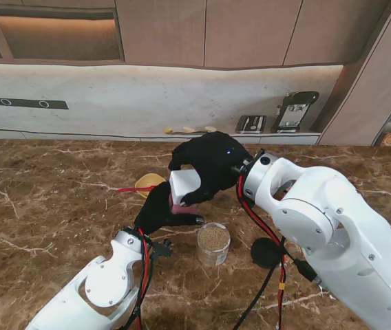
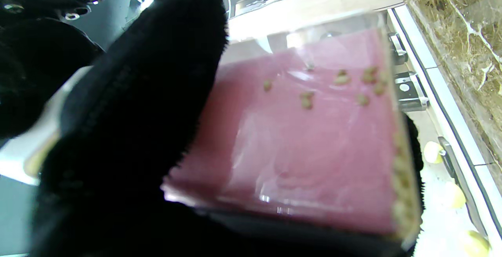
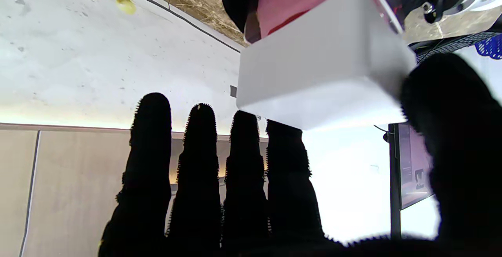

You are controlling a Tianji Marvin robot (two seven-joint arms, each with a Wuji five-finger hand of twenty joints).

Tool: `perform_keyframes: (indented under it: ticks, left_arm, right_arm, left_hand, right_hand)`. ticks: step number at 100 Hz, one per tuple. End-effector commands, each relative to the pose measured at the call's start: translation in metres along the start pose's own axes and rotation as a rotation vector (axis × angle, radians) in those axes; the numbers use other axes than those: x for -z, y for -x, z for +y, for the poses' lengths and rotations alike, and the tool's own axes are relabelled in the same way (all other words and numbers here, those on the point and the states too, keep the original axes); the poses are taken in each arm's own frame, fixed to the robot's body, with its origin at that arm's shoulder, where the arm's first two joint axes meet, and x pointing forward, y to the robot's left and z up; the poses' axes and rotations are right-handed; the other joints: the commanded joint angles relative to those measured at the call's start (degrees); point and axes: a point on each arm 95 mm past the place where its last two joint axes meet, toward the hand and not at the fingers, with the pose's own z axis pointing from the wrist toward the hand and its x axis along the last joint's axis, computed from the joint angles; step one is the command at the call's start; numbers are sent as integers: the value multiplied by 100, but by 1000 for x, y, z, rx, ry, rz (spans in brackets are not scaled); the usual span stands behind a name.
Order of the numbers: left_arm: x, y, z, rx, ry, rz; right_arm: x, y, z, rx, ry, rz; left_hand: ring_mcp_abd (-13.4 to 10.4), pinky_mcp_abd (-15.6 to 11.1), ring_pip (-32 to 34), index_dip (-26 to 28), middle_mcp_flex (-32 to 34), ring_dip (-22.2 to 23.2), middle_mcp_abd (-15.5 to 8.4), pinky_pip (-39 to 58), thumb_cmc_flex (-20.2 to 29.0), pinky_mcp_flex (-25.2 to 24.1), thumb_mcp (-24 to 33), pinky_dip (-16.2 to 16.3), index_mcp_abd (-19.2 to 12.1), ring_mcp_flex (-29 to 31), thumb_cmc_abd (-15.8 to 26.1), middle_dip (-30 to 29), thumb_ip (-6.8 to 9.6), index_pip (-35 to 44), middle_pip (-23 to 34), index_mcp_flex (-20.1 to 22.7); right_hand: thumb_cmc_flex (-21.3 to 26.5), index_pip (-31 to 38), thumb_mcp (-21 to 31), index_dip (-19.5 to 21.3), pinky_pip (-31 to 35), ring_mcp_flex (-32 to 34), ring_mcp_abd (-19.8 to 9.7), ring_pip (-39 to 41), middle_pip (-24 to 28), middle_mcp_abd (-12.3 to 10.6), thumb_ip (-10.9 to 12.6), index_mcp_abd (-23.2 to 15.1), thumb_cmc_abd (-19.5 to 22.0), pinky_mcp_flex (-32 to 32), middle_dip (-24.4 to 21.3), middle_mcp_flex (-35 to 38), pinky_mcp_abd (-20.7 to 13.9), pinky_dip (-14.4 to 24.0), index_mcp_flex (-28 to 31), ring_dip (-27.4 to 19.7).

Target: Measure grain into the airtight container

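Both robot hands (image 1: pixel 182 189) meet at the pink container (image 2: pixel 298 139), left gripping.

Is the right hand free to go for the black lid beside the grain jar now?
Probably not: the right hand looks occupied on the white-capped pink container, though the black lid lies uncovered beside the grain jar.

The table (image 1: pixel 44 206) looks like polished brown marble, glossy and veined in white. On it a jar (image 1: pixel 213 244) of clear glass or plastic holds matt tan grain; just beyond the jar, both hands (image 1: pixel 213 165) (image 1: pixel 161 210) wear fuzzy matt black cloth around a clear glossy plastic box (image 2: pixel 306 131) with a pink face and smooth matt white lid (image 3: pixel 321 61). The arms (image 1: pixel 340 234) beside the jar are smooth, glossy white plastic.
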Motion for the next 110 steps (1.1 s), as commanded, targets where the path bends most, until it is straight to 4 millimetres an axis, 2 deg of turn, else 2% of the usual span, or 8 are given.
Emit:
perform_keyframes:
  ticks: [1,42,62,78,97,101,105,110]
  left_arm:
    - [1,-1,3,4,3,3]
    - [2,-1,3,6,-1,1]
    - [3,-2,2,4,-4,2]
    - [3,-2,2,2,-3,1]
    - [3,-2,1,0,-1,-2]
    - [3,-2,1,0,0,-2]
    - [3,-2,1,-1,1,-1]
    - [3,-2,1,-1,3,0]
  right_arm:
    - [-3,0,-10,-27,-30,-6]
    - [-14,-9,-21,102,113,-64]
    - [-9,-6,-14,67,150,-92]
    - [5,4,1,4,116,-53]
    - [21,14,15,-122,-10,80]
    - [23,16,16,-127,-48,101]
    - [25,18,17,-119,-70,116]
    - [26,21,16,-116,-94,135]
  left_hand:
    - [-392,-370,554,95,515,272,-775,70,1335,19,2055,-14,-1722,589,3026,33,-85,2394,701,1624]
    - [-395,-370,551,96,509,275,-775,68,1340,35,2055,-14,-1720,595,3027,25,-82,2398,714,1618]
    - [-388,-362,556,96,516,280,-765,71,1331,41,2055,-10,-1718,600,3032,35,-80,2399,719,1623]
    - [-384,-369,556,93,518,280,-761,70,1334,36,2056,-8,-1705,593,3031,41,-79,2391,713,1621]
    - [-391,-373,560,92,517,280,-751,72,1332,36,2058,-6,-1697,594,3032,54,-81,2387,710,1623]
    - [-387,-371,558,92,513,280,-758,71,1331,35,2055,-6,-1703,590,3033,57,-81,2387,710,1622]
    - [-382,-371,560,93,514,279,-756,71,1331,34,2056,-6,-1702,594,3034,59,-80,2387,711,1621]
    - [-386,-374,559,93,513,278,-763,70,1331,33,2054,-6,-1703,590,3034,59,-80,2386,708,1619]
  right_hand:
    - [23,491,220,138,220,219,-50,69,43,-62,-71,-401,281,96,92,139,-25,146,507,77]
    - [-919,1681,-309,-644,1517,1512,136,518,312,-53,-41,-80,943,1231,4,1547,-228,-333,2403,91]
    - [-2142,431,-579,-1666,1015,1058,246,240,35,75,478,-136,1997,709,-187,1049,-161,-713,707,-54]
    - [-901,-873,-767,-1681,177,102,46,-174,-366,-74,561,-257,1401,-283,-248,-141,-61,-545,-1469,-130]
    - [1332,-1434,-1151,-1302,-874,-828,59,-562,-656,66,1136,-22,773,-1156,-353,-1268,152,-154,-2177,-256]
    - [1337,-1586,-166,-1234,-1095,-1014,84,-629,-708,95,1544,-86,613,-1316,-380,-1470,176,-45,-2325,-290]
    - [961,-1629,1848,-1092,-1247,-1154,86,-668,-724,115,865,-209,290,-1395,-376,-1610,195,64,-2376,-308]
    - [1002,-1618,2526,-1022,-1332,-1211,88,-693,-734,126,645,-333,140,-1420,-376,-1686,200,68,-2406,-329]
